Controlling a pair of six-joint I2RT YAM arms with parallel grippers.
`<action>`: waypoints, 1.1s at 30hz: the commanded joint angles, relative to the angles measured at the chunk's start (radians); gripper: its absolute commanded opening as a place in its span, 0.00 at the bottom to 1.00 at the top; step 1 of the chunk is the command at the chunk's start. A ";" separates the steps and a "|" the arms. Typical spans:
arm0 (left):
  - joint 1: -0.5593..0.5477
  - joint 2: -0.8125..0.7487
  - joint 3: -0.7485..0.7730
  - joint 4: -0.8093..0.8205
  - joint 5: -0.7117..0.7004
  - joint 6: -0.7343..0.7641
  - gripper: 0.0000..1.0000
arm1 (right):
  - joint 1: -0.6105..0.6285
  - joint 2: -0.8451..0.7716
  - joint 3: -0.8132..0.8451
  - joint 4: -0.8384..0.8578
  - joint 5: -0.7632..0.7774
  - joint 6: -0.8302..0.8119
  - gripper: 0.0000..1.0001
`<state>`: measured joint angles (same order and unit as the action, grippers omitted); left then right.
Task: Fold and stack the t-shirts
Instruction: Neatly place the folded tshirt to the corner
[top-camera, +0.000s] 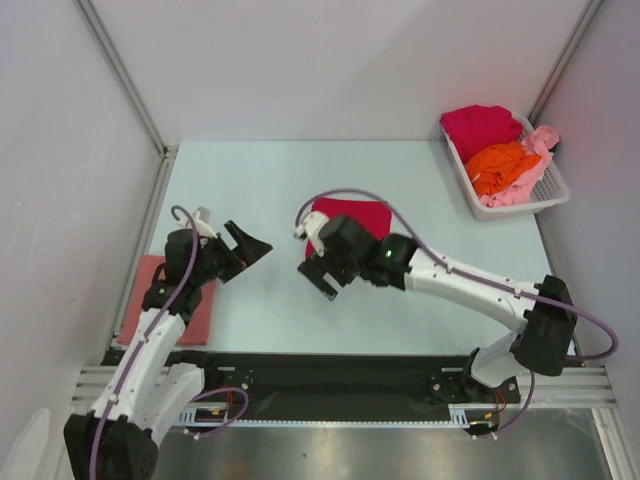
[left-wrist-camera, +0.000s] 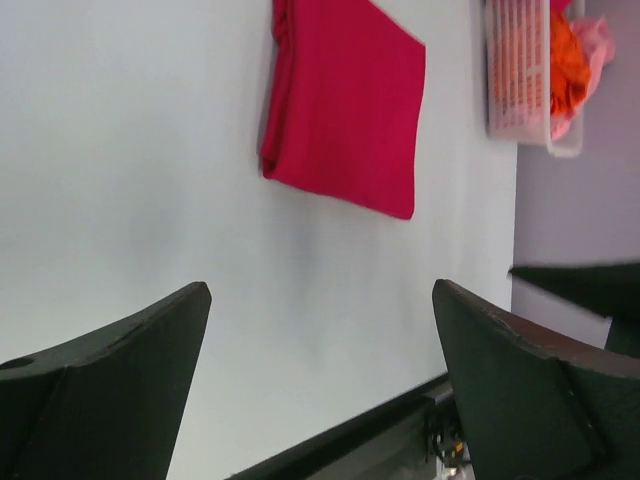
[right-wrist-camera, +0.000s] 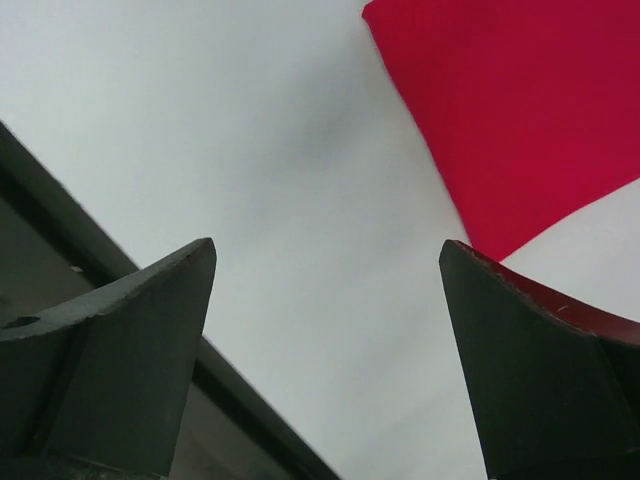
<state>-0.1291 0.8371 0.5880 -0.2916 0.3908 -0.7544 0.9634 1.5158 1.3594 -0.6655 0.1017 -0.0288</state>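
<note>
A folded crimson red t-shirt (top-camera: 352, 218) lies flat mid-table; it also shows in the left wrist view (left-wrist-camera: 345, 105) and the right wrist view (right-wrist-camera: 530, 110). A folded dusty salmon pink t-shirt (top-camera: 146, 300) lies at the table's left edge, partly under my left arm. A crimson t-shirt (top-camera: 480, 127), an orange one (top-camera: 502, 165) and a light pink one (top-camera: 535, 170) lie crumpled in the white basket (top-camera: 500, 208). My left gripper (top-camera: 250, 250) is open and empty, left of the folded red shirt. My right gripper (top-camera: 318, 275) is open and empty, just in front of that shirt.
The white slotted basket stands at the far right corner against the wall. Grey walls enclose the table on three sides. A black rail (top-camera: 330, 375) runs along the near edge by the arm bases.
</note>
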 joint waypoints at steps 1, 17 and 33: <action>0.029 -0.096 0.006 -0.106 -0.153 -0.075 1.00 | 0.122 -0.046 -0.118 0.192 0.428 -0.146 1.00; 0.095 0.125 0.225 -0.348 -0.363 -0.100 1.00 | 0.126 0.503 0.050 0.237 0.323 -0.484 0.70; 0.160 0.329 0.239 -0.251 -0.172 -0.048 1.00 | 0.028 0.667 0.134 0.276 0.362 -0.545 0.47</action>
<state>0.0055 1.1503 0.7803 -0.5816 0.1642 -0.8356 1.0195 2.1178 1.4483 -0.3412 0.5339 -0.5728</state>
